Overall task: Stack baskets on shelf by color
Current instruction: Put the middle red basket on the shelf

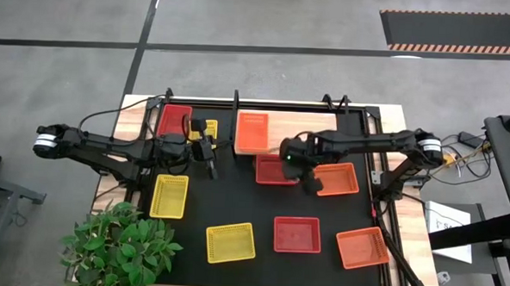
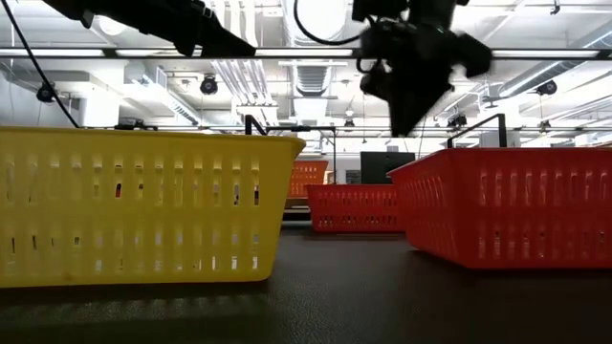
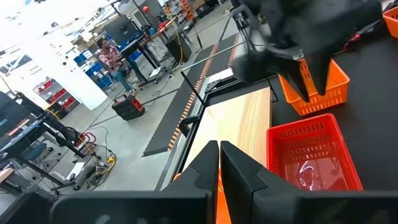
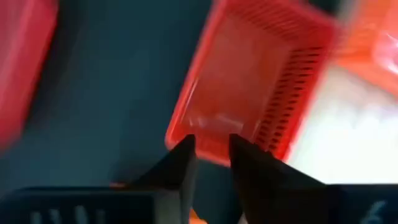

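Jaws of right gripper [image 4: 210, 152] parted over level red basket [image 4: 249, 81].

Plastic mesh baskets [image 1: 230, 242] — pale-wood shelf [image 1: 320, 130]

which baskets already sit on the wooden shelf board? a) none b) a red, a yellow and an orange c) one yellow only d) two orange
B: the high view shows a red mesh plastic basket, a small yellow mesh basket partly hidden by the left arm, and an orange mesh basket on the light wooden shelf board.
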Available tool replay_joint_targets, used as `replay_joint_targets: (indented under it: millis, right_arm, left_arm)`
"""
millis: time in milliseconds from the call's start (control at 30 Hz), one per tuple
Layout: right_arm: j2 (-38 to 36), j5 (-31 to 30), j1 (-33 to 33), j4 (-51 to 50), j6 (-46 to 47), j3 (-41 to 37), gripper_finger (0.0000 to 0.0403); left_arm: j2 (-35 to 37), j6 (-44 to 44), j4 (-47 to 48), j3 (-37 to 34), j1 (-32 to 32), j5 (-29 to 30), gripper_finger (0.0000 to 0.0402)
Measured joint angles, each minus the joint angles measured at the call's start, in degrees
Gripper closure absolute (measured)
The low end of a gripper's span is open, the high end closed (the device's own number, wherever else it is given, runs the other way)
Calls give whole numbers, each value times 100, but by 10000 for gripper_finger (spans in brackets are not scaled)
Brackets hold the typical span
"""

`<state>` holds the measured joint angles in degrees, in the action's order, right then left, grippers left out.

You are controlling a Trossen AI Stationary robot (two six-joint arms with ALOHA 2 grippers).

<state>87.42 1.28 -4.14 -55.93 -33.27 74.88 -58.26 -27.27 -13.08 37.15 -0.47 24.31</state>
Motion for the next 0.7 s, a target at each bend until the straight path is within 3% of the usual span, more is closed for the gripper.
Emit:
replay_joint_targets:
  millis: [133,300,500,700]
  right_arm:
    - [87,-407,127,-93,-867,-119,261]
    - [324,-606,109,-87,-1452,-197,239]
    - [708,-622,74,-52,-1668,-206,246]
    - [1114,-1034,74,-31,-1754,-208,273]
  left_arm:
    - [0,0,1,0,0,-1,402]
    - [0,-4,0,2,0,0,402]
    - [0,-7,6,2,0,-1,402]
    - [0,-9,0,22,0,0,402]
